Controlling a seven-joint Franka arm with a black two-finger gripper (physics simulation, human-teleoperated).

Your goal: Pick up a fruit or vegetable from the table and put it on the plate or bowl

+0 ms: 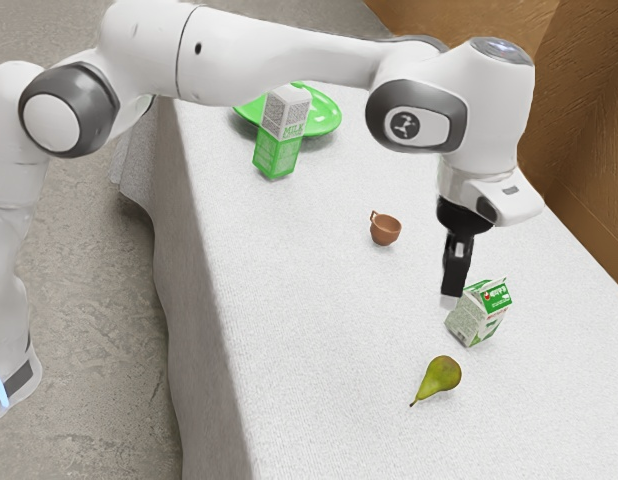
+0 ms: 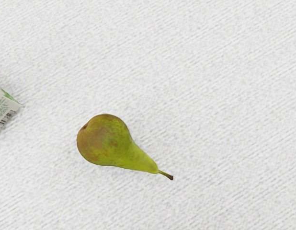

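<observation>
The pear (image 1: 439, 377) (image 2: 109, 143) lies on the white bench (image 1: 319, 300), just beside a small milk carton (image 1: 479, 312). The claw (image 1: 452, 288) hangs above that carton; apart or together, I cannot tell. The green plate (image 1: 324, 108) sits well away

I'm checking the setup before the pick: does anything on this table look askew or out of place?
One thing. The small carton beside the gripper looks tilted rather than upright. The tall milk carton only stands in front of the green plate, not on the spot meant for the pear.
</observation>
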